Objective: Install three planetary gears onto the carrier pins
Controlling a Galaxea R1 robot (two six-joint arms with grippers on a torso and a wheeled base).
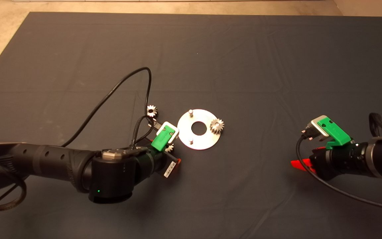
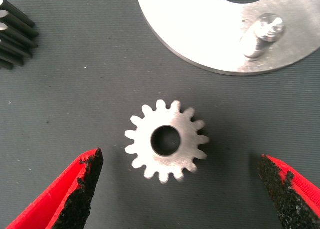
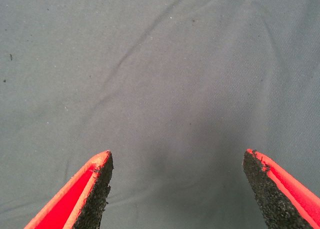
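1. Left gripper (image 2: 180, 189): fingers spread wide, hovering over a loose gear (image 2: 166, 141) that lies flat on the mat (image 1: 78, 49) just beside the disc (image 2: 200, 34). Nothing held.
2. Risk: an off-centre closing may pinch the teeth on one side only, tipping or skidding the gear toward the disc rim. A tilted grip would likely jam the bore on a pin.
3. Loose gear: silvery-grey, short blunt teeth, round central bore, lying face-up.
4. Disc: flat, shiny, central hole; two carrier pins stand bare, the near pin (image 1: 191, 141) and the far pin (image 1: 190, 112). A mounted gear (image 1: 217, 126) sits at the third position.
5. Third gear (image 1: 151, 111): on the mat beyond the left gripper, apart from the disc.
6. Right gripper (image 3: 177, 189): fingers wide, empty, idle over bare mat well off to the right.
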